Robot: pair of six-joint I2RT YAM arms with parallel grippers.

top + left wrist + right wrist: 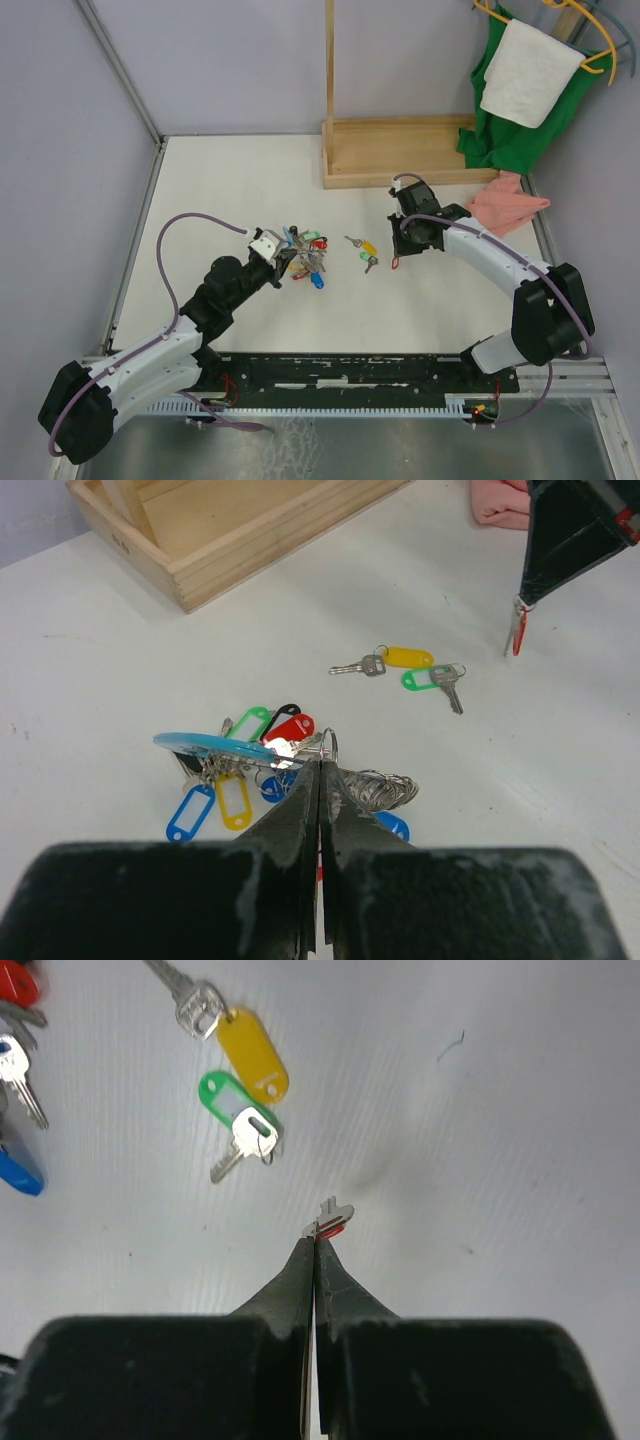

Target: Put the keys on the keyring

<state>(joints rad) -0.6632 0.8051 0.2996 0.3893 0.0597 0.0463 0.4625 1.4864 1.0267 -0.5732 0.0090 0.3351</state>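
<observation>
The keyring [305, 258] lies left of centre, with a light-blue band [215, 745], grey metal coil [385, 790] and several coloured tags. My left gripper [283, 262] is shut on its metal ring [320, 765], holding the blue band tilted off the table. My right gripper [405, 245] is shut on a key with a red tag [330, 1218], which hangs below it above the table [517, 635]. A yellow-tagged key [366, 246] [253, 1055] and a green-tagged key [371, 262] [232, 1095] lie loose between the grippers.
A wooden stand with a tray base [400, 150] sits at the back centre. A pink cloth [505, 205] lies at the right. A green cloth and white towel [525, 90] hang at the back right.
</observation>
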